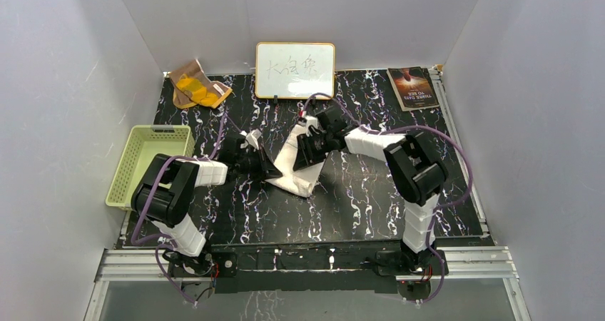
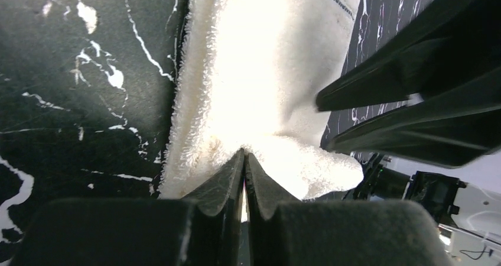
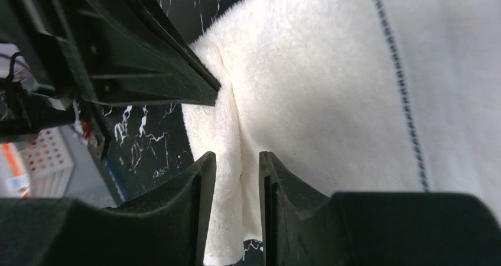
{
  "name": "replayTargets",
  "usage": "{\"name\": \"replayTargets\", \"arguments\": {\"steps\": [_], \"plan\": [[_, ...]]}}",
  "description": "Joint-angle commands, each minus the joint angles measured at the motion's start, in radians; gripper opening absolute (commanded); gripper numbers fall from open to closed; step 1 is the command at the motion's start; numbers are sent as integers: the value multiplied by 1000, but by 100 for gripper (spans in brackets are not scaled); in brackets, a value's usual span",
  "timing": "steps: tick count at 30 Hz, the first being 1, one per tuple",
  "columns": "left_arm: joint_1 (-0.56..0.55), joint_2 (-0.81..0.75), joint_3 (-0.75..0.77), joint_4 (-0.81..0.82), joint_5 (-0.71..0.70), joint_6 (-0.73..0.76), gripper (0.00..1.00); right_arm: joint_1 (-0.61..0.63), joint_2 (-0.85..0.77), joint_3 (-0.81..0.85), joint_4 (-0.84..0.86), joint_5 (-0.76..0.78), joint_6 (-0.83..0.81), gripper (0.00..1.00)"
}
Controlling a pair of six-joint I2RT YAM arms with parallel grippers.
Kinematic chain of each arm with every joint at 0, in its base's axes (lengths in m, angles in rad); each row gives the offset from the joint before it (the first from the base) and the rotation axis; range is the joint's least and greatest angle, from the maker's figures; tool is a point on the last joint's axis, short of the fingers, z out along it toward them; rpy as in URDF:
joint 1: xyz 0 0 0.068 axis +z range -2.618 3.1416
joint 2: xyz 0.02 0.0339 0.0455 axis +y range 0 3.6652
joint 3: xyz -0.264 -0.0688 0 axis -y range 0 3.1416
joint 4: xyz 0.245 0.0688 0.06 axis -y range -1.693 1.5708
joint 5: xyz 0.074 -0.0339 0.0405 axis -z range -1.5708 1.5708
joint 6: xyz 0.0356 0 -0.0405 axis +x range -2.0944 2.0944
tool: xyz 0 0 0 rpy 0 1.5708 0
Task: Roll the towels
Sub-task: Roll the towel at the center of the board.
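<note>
Top external view is showing the cream towel sitting at the middle of the black marbled table. It is lying mostly flat on the surface between the two arms, with a rumpled fold at its near end. The left gripper is meeting it from the left and the right gripper from the right, higher up.

In the left wrist view, the left fingers are pressing all but together, with only a sliver of light between them. They are pinching a fluffy corner of the towel (its thin dark line is running near the top of that view).

In the right wrist view, the right fingers are standing a narrow gap apart. A thick fold of the towel is filling that gap, and they are closing on it. The dark stitched line is running down the cloth to their right.

The orange-and-brown cloth is lying crumpled at the far left corner of the table, well apart from both grippers. A pale green basket is sitting beside the left arm. A whiteboard is standing at the far edge, and a dark booklet is lying at the far right corner.
</note>
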Motion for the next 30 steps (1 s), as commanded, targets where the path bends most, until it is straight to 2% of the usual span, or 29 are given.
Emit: {"name": "replayTargets", "arguments": {"steps": [1, 3, 5, 9, 13, 19, 24, 27, 30], "plan": [[-30, 24, -16, -126, -138, 83, 5, 42, -161, 35, 17, 232, -66, 30], [-30, 26, -20, -128, -143, 86, 5, 83, -186, 29, 21, 268, -93, 22], [-31, 31, -25, -126, -144, 87, 5, 98, -172, 19, 30, 209, -100, 0], [-31, 41, -25, -136, -146, 95, 5, 99, -55, 50, -55, -8, -123, 0], [-31, 45, -22, -154, -156, 109, 5, 86, 11, 7, -28, -158, -124, 0], [-32, 48, -15, -194, -166, 137, 4, -8, 0, -133, 76, -262, -81, 0], [-31, 63, -17, -204, -165, 148, 4, -84, -40, -229, 9, -196, -142, 0], [-31, 71, -15, -205, -164, 146, 4, -86, -58, -228, -102, -107, -194, 0], [-31, 72, -5, -215, -163, 146, 4, -82, -121, -193, -118, -63, -169, 0]]}}
